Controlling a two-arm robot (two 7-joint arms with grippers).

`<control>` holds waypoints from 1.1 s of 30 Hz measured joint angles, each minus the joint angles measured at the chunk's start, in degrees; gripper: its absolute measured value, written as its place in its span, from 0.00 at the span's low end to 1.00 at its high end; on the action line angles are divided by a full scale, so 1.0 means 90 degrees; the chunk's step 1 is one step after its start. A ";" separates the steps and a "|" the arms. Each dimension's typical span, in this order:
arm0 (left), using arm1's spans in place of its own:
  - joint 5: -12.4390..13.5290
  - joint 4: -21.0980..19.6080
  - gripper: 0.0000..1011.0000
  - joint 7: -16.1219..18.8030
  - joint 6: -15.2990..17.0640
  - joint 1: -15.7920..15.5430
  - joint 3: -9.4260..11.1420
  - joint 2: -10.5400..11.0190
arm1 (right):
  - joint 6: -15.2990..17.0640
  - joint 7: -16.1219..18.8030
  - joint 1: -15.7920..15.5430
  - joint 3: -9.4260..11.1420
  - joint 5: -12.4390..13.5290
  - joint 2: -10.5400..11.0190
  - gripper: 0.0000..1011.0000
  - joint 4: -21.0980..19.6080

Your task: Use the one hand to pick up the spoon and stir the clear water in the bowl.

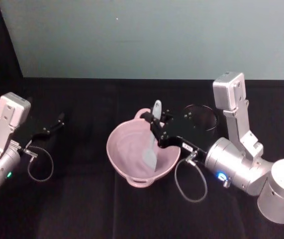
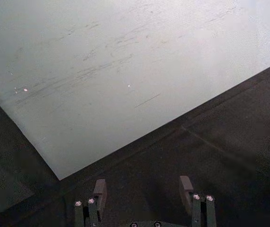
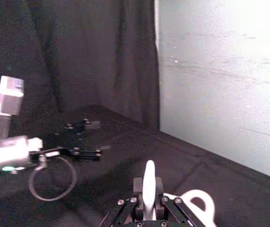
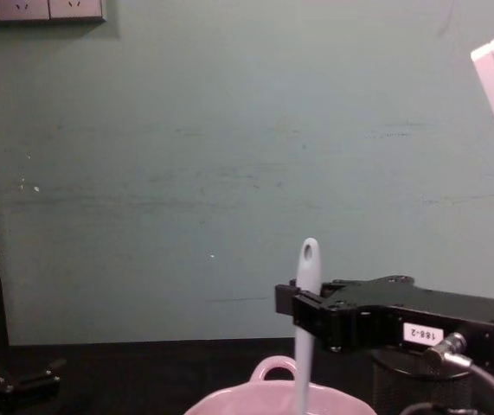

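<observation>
The right gripper (image 1: 157,130) is reaching in from the right side of the black table (image 1: 82,209) and is hanging over the far half of the pink bowl (image 1: 118,138). Its fingers are closing tightly on the white spoon (image 1: 150,155) and are gripping it at the upper part of the handle. The spoon is standing almost upright. Its rounded end with the oval hole is pointing up above the fingers, and its wide scoop end is sitting down inside the bowl. Whether the scoop is touching the bottom I cannot tell.

In the chest view the spoon (image 4: 307,290) is rising straight out of the bowl (image 4: 268,399), with the right gripper (image 4: 302,315) clamping it from the side.

The bowl is standing near the middle of the table. Its small loop handle (image 1: 142,113) is lying on the far side, just beside the spoon handle.

A black wire-mesh cup (image 1: 205,117) is standing right behind the right gripper, which is partly covering it. A grey cable loop (image 1: 189,181) is hanging under the right wrist, close to the near rim of the bowl.

The left gripper (image 1: 57,121) is resting low at the left side of the table, well apart from the bowl. Its fingers (image 2: 99,189) are standing wide apart with nothing between them.
</observation>
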 joint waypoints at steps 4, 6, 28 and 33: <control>0.0000 0.0000 1.00 0.0000 0.0000 0.0000 0.0000 0.0000 | -0.0073 0.0085 -0.0074 -0.0111 0.0165 -0.0027 0.13 -0.0091; 0.0000 0.0000 1.00 0.0000 0.0000 0.0000 0.0000 0.0000 | -0.0133 0.0102 -0.0054 -0.0195 0.0193 -0.0066 0.13 -0.0074; 0.0000 0.0000 1.00 0.0000 0.0000 0.0000 0.0000 0.0000 | -0.0862 -0.0169 0.0914 -0.0509 -0.0137 -0.0883 0.13 0.1473; 0.0000 0.0000 1.00 0.0000 0.0000 0.0000 0.0000 0.0000 | -0.0956 -0.0326 0.0992 -0.0400 -0.0273 -0.0976 0.13 0.1607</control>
